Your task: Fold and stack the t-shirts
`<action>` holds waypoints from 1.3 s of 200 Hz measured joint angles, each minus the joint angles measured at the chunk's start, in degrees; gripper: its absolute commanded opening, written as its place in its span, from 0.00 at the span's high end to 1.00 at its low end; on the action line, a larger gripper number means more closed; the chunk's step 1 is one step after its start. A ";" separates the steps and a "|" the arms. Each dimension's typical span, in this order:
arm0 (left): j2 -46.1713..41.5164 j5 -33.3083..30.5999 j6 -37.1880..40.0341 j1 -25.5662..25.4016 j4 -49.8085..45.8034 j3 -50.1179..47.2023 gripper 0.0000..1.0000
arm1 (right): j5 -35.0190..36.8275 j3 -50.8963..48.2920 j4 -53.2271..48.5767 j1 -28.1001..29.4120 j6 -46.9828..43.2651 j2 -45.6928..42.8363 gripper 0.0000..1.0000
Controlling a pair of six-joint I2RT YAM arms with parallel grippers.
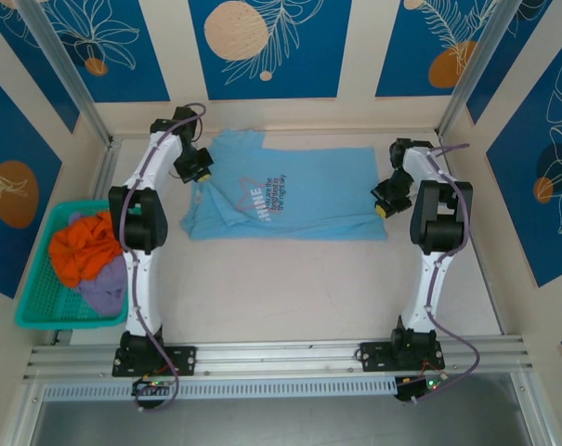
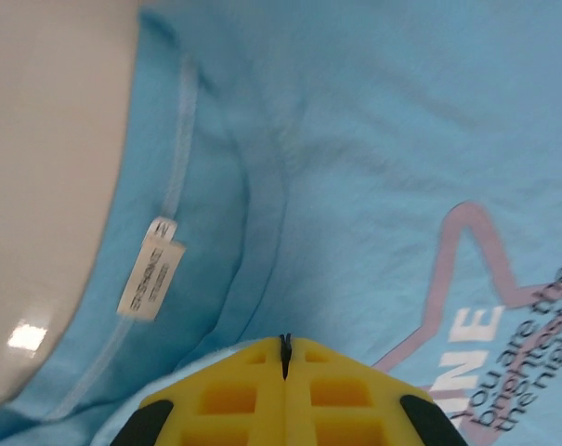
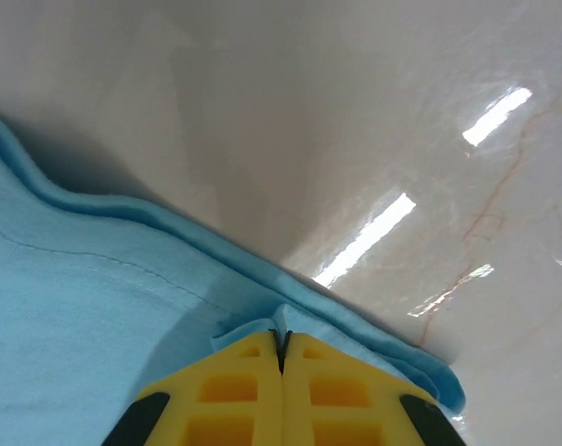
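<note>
While flat on table (image 1: 308, 279), t-shirt (image 1: 299, 190) edge between right jaws.

Your left yellow-fingered gripper (image 1: 199, 169) sits over the collar end of the light sky-blue cloth t-shirt (image 1: 304, 200), jaws together; your right gripper (image 1: 385, 206) (same yellow fingers) pinches its opposite hem.

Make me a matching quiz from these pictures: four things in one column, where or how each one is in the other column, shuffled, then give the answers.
Things:
1. light blue t-shirt
2. teal basket
3. orange cloth
4. right gripper

Places or states:
A. piled inside the basket
B. spread out at the far middle of the table
C. shut on the shirt's edge
D. at the table's left edge

Pairs: 1-B, 2-D, 3-A, 4-C
</note>
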 measured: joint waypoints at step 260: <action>-28.00 11.06 -7.67 3.52 23.47 -56.92 0.28 | -10.51 -28.26 17.05 5.14 0.74 -17.68 0.51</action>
